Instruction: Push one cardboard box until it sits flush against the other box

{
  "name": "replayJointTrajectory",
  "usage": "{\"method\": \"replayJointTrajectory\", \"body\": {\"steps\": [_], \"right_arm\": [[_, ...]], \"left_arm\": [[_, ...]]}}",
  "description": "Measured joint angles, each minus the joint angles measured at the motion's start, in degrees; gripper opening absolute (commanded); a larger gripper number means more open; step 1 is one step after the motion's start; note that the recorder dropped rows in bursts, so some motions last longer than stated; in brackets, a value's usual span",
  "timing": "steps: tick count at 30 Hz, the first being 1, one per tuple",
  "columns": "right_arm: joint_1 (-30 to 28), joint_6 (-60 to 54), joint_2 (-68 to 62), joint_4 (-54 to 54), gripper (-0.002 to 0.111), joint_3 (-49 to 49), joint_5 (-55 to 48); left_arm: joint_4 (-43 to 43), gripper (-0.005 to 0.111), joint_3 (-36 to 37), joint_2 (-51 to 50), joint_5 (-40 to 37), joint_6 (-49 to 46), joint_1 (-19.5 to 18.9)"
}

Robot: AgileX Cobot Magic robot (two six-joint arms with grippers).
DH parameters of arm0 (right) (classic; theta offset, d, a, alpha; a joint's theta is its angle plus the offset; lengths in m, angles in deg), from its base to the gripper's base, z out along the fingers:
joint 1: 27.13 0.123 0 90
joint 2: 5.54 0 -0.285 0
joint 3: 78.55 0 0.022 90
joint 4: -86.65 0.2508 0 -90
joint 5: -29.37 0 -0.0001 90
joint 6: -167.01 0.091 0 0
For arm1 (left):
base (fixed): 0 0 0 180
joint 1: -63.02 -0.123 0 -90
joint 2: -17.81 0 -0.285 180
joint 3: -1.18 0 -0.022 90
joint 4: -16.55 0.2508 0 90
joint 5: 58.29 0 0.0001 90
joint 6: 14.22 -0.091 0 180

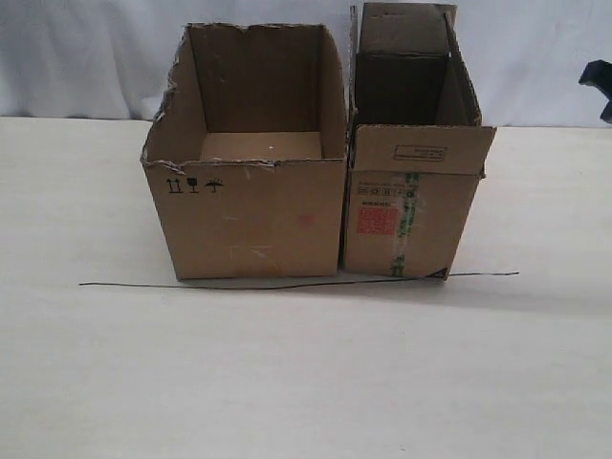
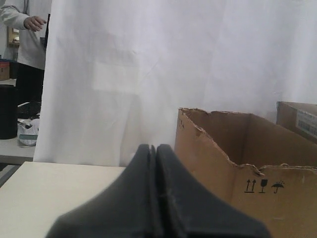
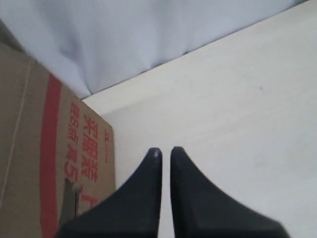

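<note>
The cardboard box (image 1: 406, 206), narrow with flaps, a red label and green-printed tape, stands on the right of the table. The other box (image 1: 251, 215), wider with a ragged rim and black symbols, stands right beside it, with hardly any gap showing along their near edges. In the left wrist view my left gripper (image 2: 153, 147) is shut and empty, to the left of the other box (image 2: 257, 168). My right gripper (image 3: 166, 149) is shut with a thin slit between its tips and holds nothing. It hovers over bare table beside the cardboard box's red-printed side (image 3: 59, 163).
A thin black line (image 1: 287, 284) runs across the table (image 1: 306, 382) in front of both boxes. A white curtain (image 1: 86, 57) hangs behind. A dark part of the right arm (image 1: 600, 84) shows at the far right edge. A person (image 2: 27, 29) stands beyond the curtain.
</note>
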Motion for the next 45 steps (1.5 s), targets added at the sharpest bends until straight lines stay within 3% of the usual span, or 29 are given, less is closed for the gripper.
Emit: {"method": "replayJointTrajectory", "body": {"steps": [8, 15, 24, 45], "right_arm": [[-0.5, -7.4, -26.0, 7.9, 0.005, 28.2, -20.2], [-5.6, -10.3, -38.8, 22.9, 0.005, 40.9, -36.6], [-6.9, -17.4, -47.4, 42.4, 0.005, 41.9, -44.8], [-2.7, -22.4, -48.9, 47.5, 0.005, 42.0, -41.0]], "left_arm": [[0.0, 0.000, 0.0, 0.0, 0.0, 0.0, 0.0], [0.0, 0.000, 0.0, 0.0, 0.0, 0.0, 0.0], [0.0, 0.000, 0.0, 0.0, 0.0, 0.0, 0.0], [0.0, 0.000, 0.0, 0.0, 0.0, 0.0, 0.0]]}}
